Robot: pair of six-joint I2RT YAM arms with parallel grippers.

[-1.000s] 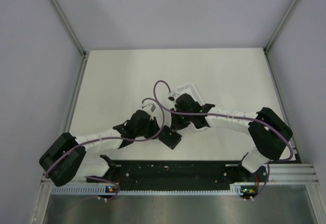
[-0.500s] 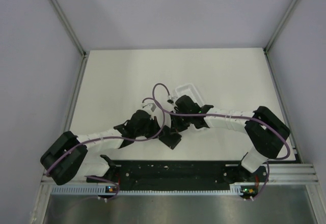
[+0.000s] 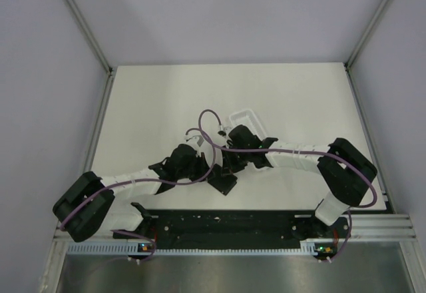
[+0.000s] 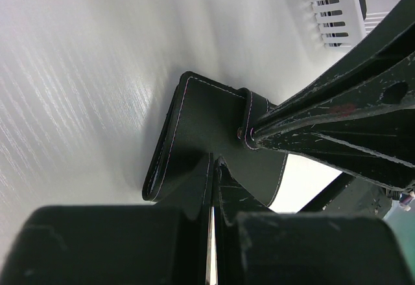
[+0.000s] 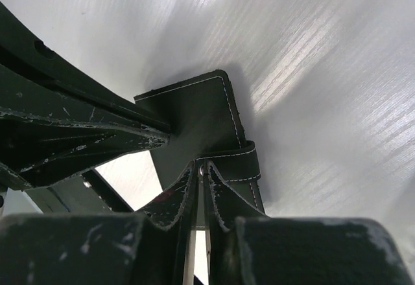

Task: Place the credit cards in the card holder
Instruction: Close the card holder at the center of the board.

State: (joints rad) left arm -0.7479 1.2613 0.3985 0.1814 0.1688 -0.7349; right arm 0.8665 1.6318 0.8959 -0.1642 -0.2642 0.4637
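Note:
The card holder (image 3: pixel 223 182) is a black stitched wallet held just above the table between both arms. My left gripper (image 3: pixel 212 172) is shut on one edge of it; in the left wrist view (image 4: pixel 214 163) its jaws pinch the card holder's (image 4: pixel 207 126) near flap. My right gripper (image 3: pixel 228 166) is shut on the strap tab by the snap; the right wrist view (image 5: pixel 201 166) shows the card holder (image 5: pixel 194 113) ahead. The right fingers (image 4: pixel 318 113) and the left fingers (image 5: pixel 84 129) each show in the other wrist view. No credit cards are in view.
A long white ribbed tray (image 3: pixel 243 117) lies just behind the right wrist, and its slotted end shows in the left wrist view (image 4: pixel 334 6). The black base rail (image 3: pixel 226 223) runs along the near edge. Grey walls stand on both sides.
My right gripper has barely moved. The card holder has hardly turned and looks as wide as before from above. The left arm has barely moved.

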